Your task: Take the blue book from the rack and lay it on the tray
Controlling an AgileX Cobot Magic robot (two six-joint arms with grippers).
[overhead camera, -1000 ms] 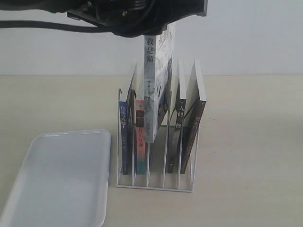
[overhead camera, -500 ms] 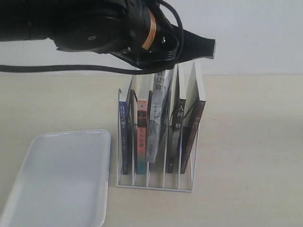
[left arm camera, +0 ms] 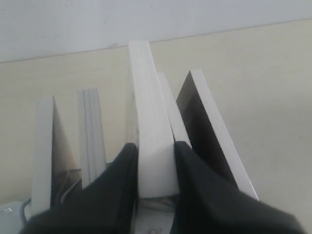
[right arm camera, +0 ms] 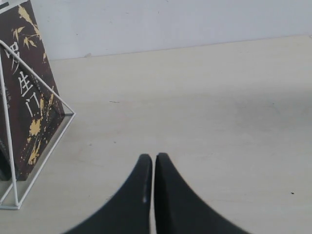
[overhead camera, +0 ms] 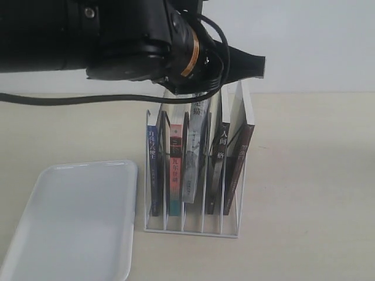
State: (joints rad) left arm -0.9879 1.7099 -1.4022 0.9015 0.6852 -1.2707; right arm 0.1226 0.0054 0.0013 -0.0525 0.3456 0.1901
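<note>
Jaws of the left gripper (left arm camera: 155, 152) clamp a grey-spined book (overhead camera: 192, 158) in the rack (overhead camera: 190, 232). Right gripper (right arm camera: 153, 158) is closed, empty. Blue book (overhead camera: 153, 170) stands nearest the tray (overhead camera: 76, 222).

The pale beige table (overhead camera: 310, 175) bears two things. A white wire rack (overhead camera: 193, 233) stands upright on it. A translucent white tray (overhead camera: 76, 222) lies flat just beside

Left pincer (left arm camera: 155, 147) grips a grey-spined book (overhead camera: 193, 158); right pincer (right arm camera: 153, 157) closed.
</note>
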